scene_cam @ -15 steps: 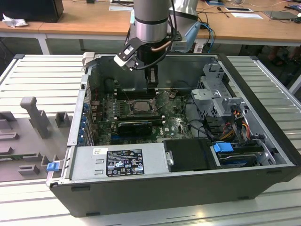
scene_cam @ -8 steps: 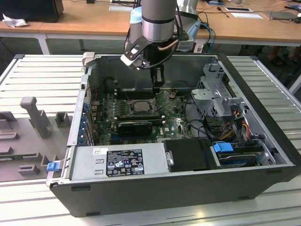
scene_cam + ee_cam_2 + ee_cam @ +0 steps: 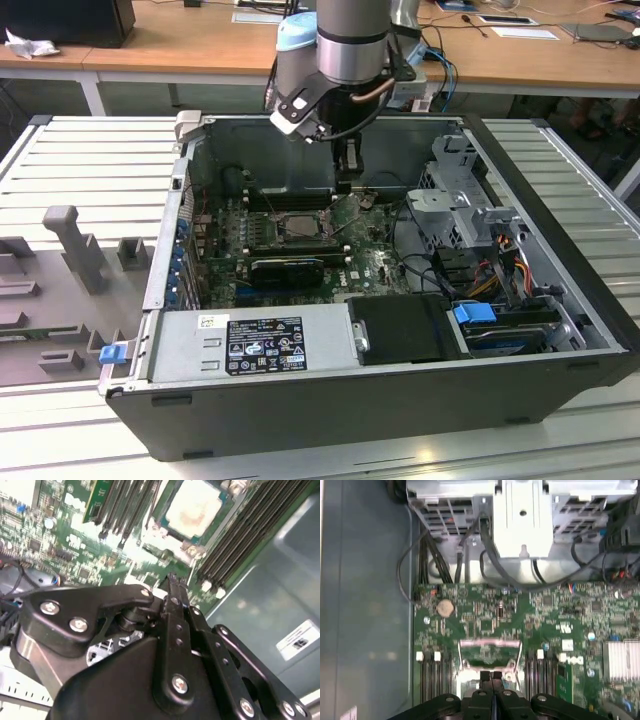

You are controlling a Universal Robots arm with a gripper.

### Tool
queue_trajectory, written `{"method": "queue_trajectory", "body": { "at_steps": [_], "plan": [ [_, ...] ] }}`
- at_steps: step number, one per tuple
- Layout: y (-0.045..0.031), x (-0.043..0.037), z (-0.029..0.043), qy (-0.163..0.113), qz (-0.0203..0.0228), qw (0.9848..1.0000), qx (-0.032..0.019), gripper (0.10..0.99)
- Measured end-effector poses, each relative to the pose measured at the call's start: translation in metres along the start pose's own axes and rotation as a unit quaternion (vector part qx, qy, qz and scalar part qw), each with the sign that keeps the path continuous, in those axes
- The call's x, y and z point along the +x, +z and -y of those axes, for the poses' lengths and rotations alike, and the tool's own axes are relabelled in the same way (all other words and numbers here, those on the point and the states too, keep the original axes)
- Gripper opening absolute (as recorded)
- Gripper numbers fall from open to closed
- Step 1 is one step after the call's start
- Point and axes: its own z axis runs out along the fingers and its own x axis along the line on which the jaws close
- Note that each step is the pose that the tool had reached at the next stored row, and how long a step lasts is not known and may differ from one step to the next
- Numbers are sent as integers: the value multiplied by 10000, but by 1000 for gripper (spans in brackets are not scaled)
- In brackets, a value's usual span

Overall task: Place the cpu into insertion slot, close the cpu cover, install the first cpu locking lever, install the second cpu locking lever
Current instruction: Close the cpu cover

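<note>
The cpu [image 3: 195, 507], a pale silvery square, lies in the insertion slot [image 3: 293, 226] on the green board. The cpu cover [image 3: 490, 642], a thin metal frame with a cut-out centre, stands raised at the slot's edge, on the exterior view's right [image 3: 347, 212]. My gripper [image 3: 345, 180] hangs just over that raised cover, beside the slot. Its black fingers [image 3: 172, 580] are pressed together with nothing between them, and in the first wrist view the gripper [image 3: 491, 674] sits right at the cover's frame. I cannot make out the locking levers clearly.
Long black memory slots [image 3: 125, 505] flank the socket. A black finned card [image 3: 285, 268] lies nearer the front, then the grey power supply [image 3: 255, 345]. A metal drive cage [image 3: 455, 200] with cables stands to the exterior view's right. The case walls [image 3: 180, 200] enclose everything.
</note>
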Motion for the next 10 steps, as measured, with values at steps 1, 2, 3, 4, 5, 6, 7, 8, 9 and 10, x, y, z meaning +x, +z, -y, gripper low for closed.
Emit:
{"method": "queue_trajectory", "body": {
  "at_steps": [1,2,3,4,5,6,7,8,9,10],
  "plan": [
    [6,1,-47,0,-1,10000,-1,106],
    [10,1,-78,0,-2,10000,0,106],
    [17,2,-114,-5,-2,10000,0,106],
    [23,2,-133,-17,-2,10000,0,106],
    [27,2,-142,-23,-3,10000,0,106],
    [30,2,-149,-26,-3,10000,0,106],
    [34,2,-157,-28,-2,10000,1,106],
    [38,2,-170,-28,-2,10000,1,106],
    [39,2,-171,-28,-2,10000,1,106],
    [40,2,-171,-28,-2,10000,0,106]
  ]
}}
